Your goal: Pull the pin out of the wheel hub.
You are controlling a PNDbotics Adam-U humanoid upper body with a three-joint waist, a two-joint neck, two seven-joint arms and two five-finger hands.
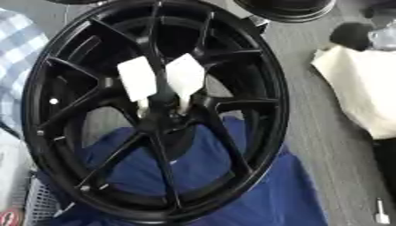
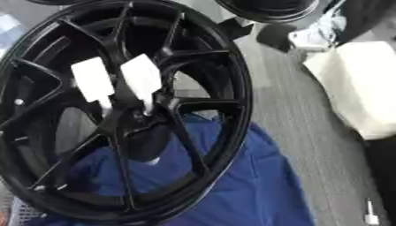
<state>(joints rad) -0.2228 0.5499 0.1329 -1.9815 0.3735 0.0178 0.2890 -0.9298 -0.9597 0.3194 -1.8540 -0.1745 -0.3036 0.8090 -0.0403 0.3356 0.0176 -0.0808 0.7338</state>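
A large black spoked wheel (image 1: 272, 88) fills the left and middle of both views, standing tilted. Two white pins with flat rectangular heads stick out of its hub (image 1: 164, 118) side by side: one on the left (image 1: 137, 79) and one on the right (image 1: 185, 75). Their thin stems run down into the hub between the spokes. Only my right hand shows, at the top right of both views.
A blue cloth (image 1: 271, 194) lies under the wheel. A cream cloth (image 1: 363, 88) sits at the right on grey flooring. A second black wheel (image 1: 286, 9) is at the top. A small white pin-like piece (image 1: 380, 214) lies at the lower right. Checked fabric (image 1: 15, 44) is at the left.
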